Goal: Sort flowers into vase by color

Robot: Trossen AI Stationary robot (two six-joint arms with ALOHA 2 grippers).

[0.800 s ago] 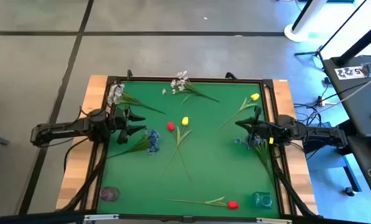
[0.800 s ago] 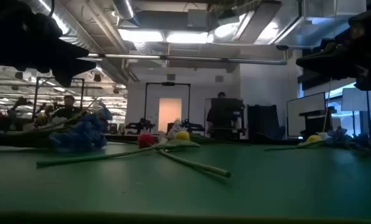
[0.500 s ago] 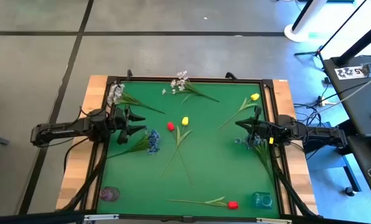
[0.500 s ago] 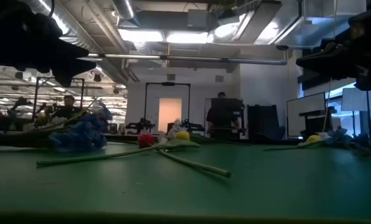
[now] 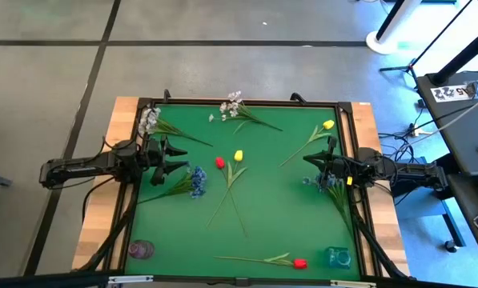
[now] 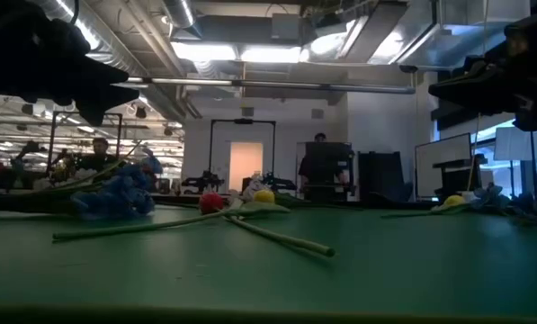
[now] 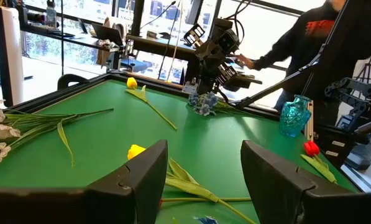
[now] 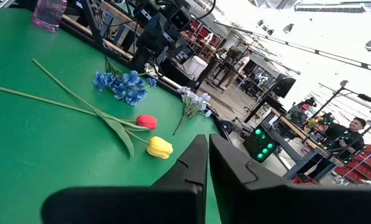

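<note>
Long-stemmed flowers lie flat on the green table. There is a white spray at the far left and another at the far middle. A yellow tulip lies at the far right. A red tulip and a yellow tulip lie mid-table with crossed stems. A blue cluster lies left of centre and another at the right. A red tulip lies near the front edge. My left gripper is open above the table, beside the left blue cluster. My right gripper is shut and empty above the right blue cluster.
A pink vase stands at the near left corner and a teal vase at the near right corner. A raised dark rim runs round the table. A person stands beyond the right side. The mat's middle front has a red tulip's stem across it.
</note>
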